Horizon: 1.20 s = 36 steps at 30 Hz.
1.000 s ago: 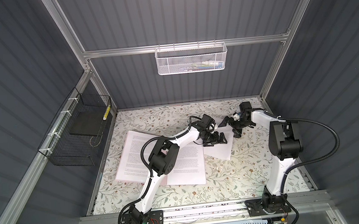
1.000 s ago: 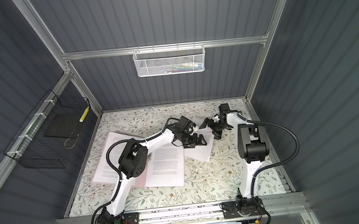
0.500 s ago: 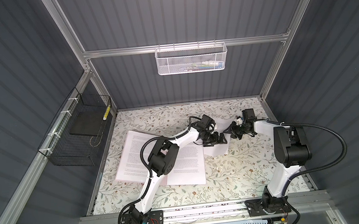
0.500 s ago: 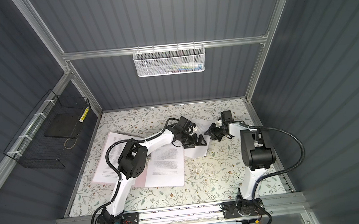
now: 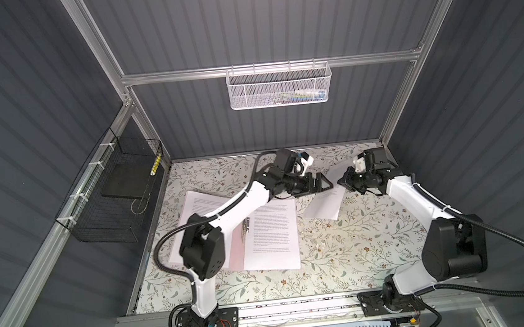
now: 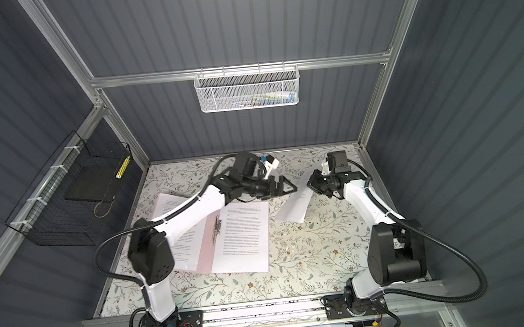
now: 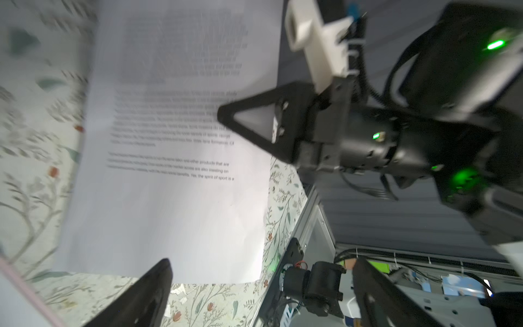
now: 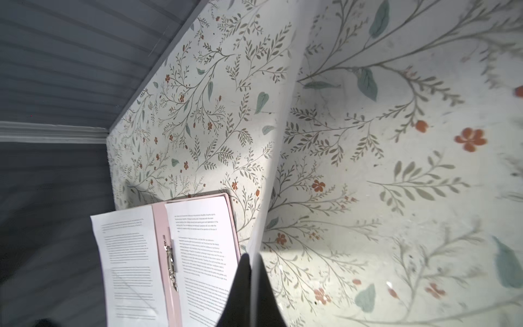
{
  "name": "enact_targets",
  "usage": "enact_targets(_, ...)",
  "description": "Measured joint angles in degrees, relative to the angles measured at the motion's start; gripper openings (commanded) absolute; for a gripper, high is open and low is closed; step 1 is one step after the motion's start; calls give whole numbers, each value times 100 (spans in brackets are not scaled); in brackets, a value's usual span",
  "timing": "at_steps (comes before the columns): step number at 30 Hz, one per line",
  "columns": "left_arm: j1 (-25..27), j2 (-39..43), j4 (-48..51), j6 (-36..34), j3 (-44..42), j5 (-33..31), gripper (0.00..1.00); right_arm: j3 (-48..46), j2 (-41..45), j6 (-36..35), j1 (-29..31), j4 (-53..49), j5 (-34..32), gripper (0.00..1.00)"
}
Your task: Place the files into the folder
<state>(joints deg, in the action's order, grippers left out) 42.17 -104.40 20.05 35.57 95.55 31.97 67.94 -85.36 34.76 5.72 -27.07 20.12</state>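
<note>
Three printed sheets are counted. Two are already laid in the folder (image 5: 236, 254), which is spread open on the desk (image 5: 343, 251) at its left half, with one sheet on each leaf either side of the metal clip (image 5: 245, 233).

The third sheet (image 5: 322, 202) is held raised to the right of the folder and apart from it. It is pinched at one edge by the closed right gripper (image 5: 341, 181). Whether its lower end touches the desk cannot be told. The left gripper (image 5: 324, 183) is held just beside that sheet, jaws spread wide, nothing gripped.

- **Step judged in hand:** transfer of the last loose sheet.
- **Next move:** the limp paper is to be carried over the folder's right leaf and laid square, probably with its free edge supported.
- **White mesh basket (image 5: 280, 88), back wall:** small items, unidentifiable.
- **Black wire basket (image 5: 111, 197), left wall:** a flat black slab (image 5: 123, 183).
</note>
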Motion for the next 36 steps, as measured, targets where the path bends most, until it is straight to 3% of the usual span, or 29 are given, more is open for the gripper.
enact_targets(7,-1110,1923,850,-396,-1711,-1478,100,1421,328,-227,1624,-1086,-940,0)
enact_targets(11,-1735,2507,1635,-566,-2415,-2208,100,2035,181,-125,2603,-1220,-909,0)
enact_targets(14,-1845,2988,2111,-699,-2511,-2640,100,2188,48,9,3014,-1154,-695,0)
enact_targets(19,-1853,3654,2465,-866,-2487,-3097,100,1449,149,380,2951,-645,-236,0)
enact_targets(26,-1864,3434,2621,-953,-2463,-3200,100,-295,-20,649,2299,127,68,0)
enact_targets(36,-1864,3375,2603,-990,-2699,-3176,100,-678,-1279,221,3016,986,-372,0)
